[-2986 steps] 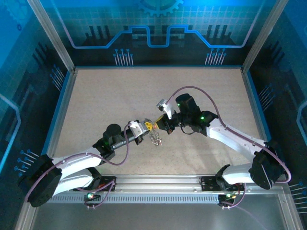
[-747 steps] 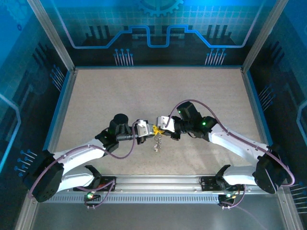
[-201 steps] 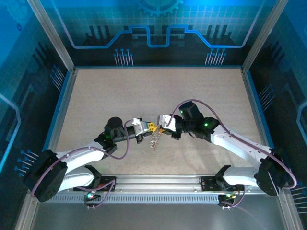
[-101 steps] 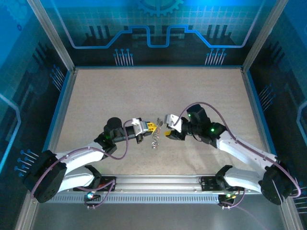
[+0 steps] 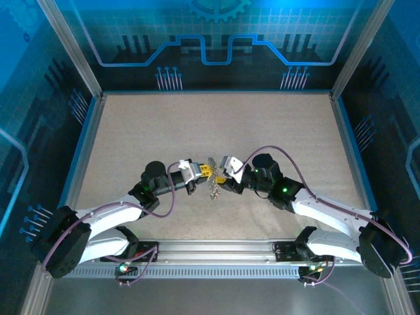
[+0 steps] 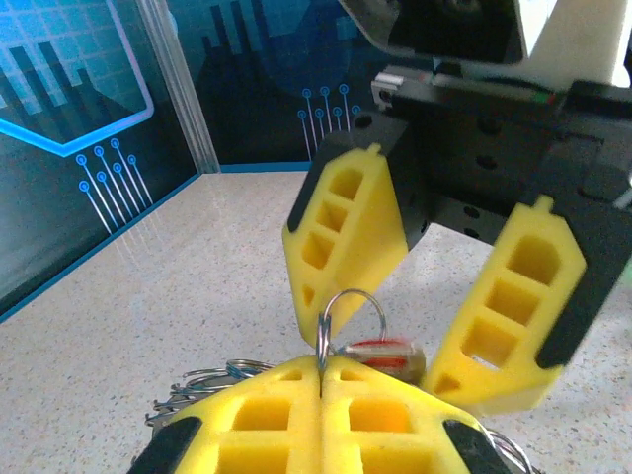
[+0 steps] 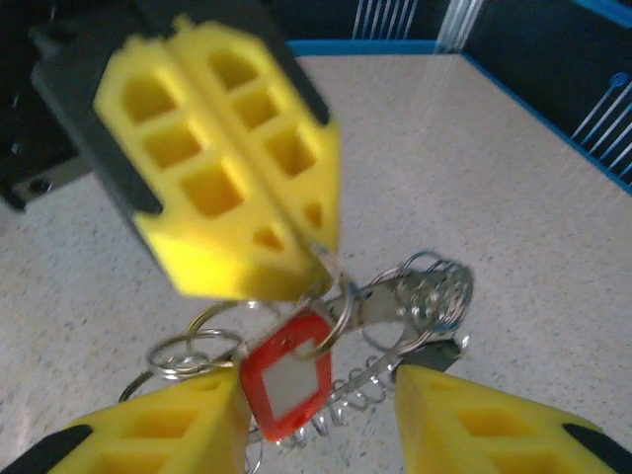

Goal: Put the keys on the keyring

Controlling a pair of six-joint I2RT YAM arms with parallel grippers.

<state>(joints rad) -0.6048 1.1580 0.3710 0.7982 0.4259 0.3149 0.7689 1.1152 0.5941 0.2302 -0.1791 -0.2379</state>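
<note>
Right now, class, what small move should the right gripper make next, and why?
Probably close on the red-headed key: the right gripper is open with a finger on each side of it, while the left gripper, shut, pinches the keyring.

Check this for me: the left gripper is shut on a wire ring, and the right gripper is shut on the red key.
Not quite. The left gripper is shut on the wire ring, but the right gripper is open, its fingers either side of the red key, as the left wrist view shows.
</note>
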